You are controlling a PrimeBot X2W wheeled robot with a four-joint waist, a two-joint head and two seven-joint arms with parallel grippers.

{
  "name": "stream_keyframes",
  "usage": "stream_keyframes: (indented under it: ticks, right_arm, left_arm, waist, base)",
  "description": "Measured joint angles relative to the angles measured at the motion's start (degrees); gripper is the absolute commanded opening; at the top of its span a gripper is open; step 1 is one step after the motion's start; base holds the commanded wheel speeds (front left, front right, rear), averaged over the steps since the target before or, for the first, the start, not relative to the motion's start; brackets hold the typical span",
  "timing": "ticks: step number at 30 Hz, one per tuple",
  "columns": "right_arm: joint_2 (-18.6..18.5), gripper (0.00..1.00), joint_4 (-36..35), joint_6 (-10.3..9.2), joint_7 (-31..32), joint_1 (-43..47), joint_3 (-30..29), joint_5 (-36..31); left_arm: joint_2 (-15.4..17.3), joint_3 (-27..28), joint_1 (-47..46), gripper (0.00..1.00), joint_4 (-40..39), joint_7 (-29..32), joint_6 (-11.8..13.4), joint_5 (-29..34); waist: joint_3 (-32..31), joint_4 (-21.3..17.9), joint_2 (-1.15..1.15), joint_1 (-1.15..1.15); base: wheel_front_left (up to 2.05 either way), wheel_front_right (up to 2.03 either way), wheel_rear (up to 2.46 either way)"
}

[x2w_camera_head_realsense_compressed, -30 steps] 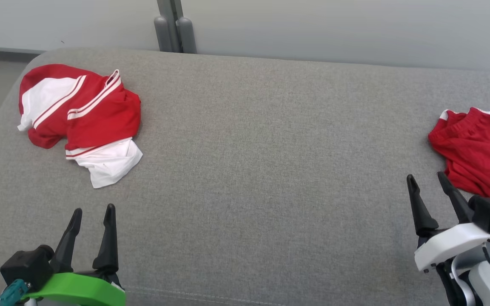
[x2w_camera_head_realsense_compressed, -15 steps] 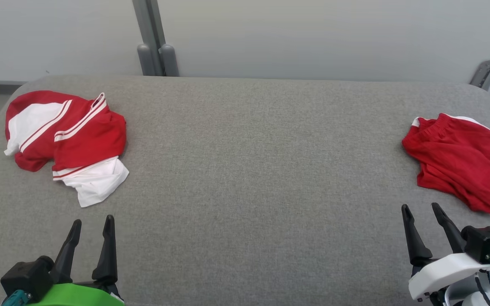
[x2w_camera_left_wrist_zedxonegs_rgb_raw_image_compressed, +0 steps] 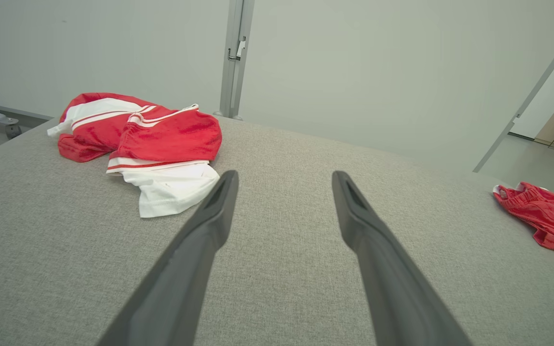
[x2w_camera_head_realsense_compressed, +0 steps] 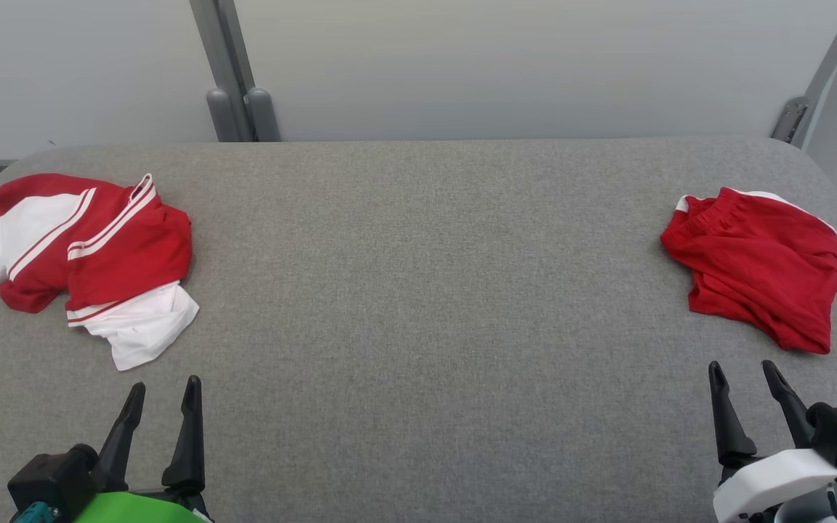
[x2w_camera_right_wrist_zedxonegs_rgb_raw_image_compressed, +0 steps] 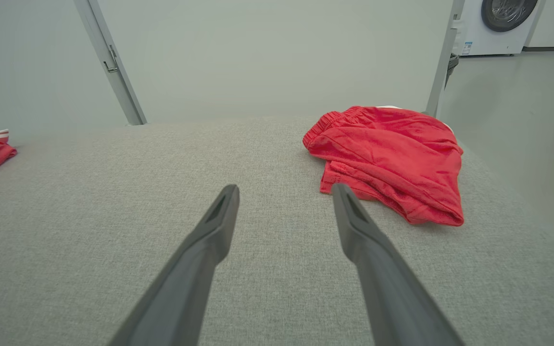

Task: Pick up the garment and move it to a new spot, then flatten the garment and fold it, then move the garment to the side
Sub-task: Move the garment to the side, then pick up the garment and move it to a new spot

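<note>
Garments counted: two, both crumpled on grey upholstered surface point(x2w_camera_head_realsense_compressed: 426, 305). One red-and-white jersey point(x2w_camera_head_realsense_compressed: 84, 254) lies just ahead of left gripper point(x2w_camera_head_realsense_compressed: 166, 385), slightly to its left, apart from it. One pair of red shorts point(x2w_camera_head_realsense_compressed: 756, 276) lies just ahead of right gripper point(x2w_camera_head_realsense_compressed: 742, 367), slightly to its right. Grippers: two, both spread wide, grasping nothing.

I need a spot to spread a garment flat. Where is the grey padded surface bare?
The wide middle of the grey fabric surface is bare, between the crumpled red-and-white jersey at left and the crumpled red shorts at right. Only those two ends are crowded.
</note>
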Motion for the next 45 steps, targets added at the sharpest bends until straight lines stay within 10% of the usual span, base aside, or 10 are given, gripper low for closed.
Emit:
stream_keyframes:
  ticks: [17,45]
  right_arm:
    - [0.5,1.00,-2.1,0.00,0.0,1.2,-1.0,-3.0]
    - [0.1,1.00,-4.0,1.21,2.8,-0.3,4.8,-5.4]
  left_arm:
    - [-0.4,-1.0,-0.1,1.00,0.6,0.0,-1.0,0.2]
    - [-0.6,1.6,0.7,1.00,1.1,-0.4,-0.4,0.3]
  waist:
    - [0.3,2.0,0.00,0.00]
    - [-0.7,19.9,0.00,0.00]
  base:
    - [0.00,0.00,0.00]
    - [0.00,0.00,0.00]
